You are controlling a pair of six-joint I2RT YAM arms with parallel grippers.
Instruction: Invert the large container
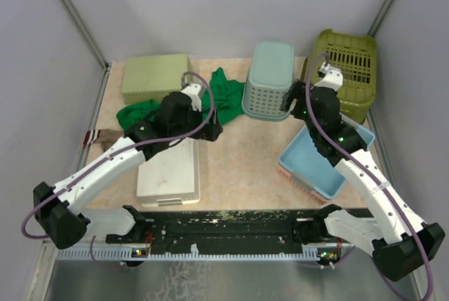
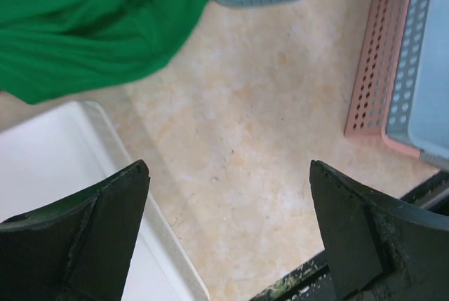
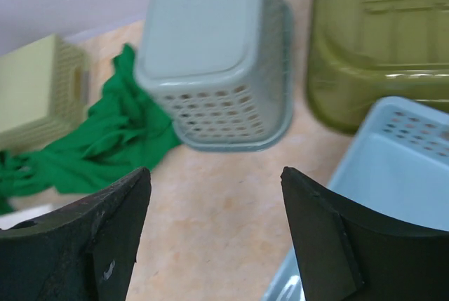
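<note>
The large olive-green tub point(image 1: 347, 69) stands at the far right corner with its slotted bottom facing up; it also shows at the top right of the right wrist view point(image 3: 372, 48). My right gripper point(image 1: 290, 104) hangs open and empty over bare table between the teal basket and the tub, just left of the tub and not touching it; in its own view point(image 3: 215, 175) the jaws stand wide apart. My left gripper point(image 1: 212, 132) is open and empty near the table's middle, over the white tray's edge point(image 2: 228, 168).
A pale teal mesh basket point(image 1: 270, 80) stands upside down left of the tub. A light-green box point(image 1: 154, 76) is at the far left, a green cloth point(image 1: 214, 101) beside it. A white tray point(image 1: 168, 171) lies near left; a blue tray on a pink basket point(image 1: 316, 164) lies near right.
</note>
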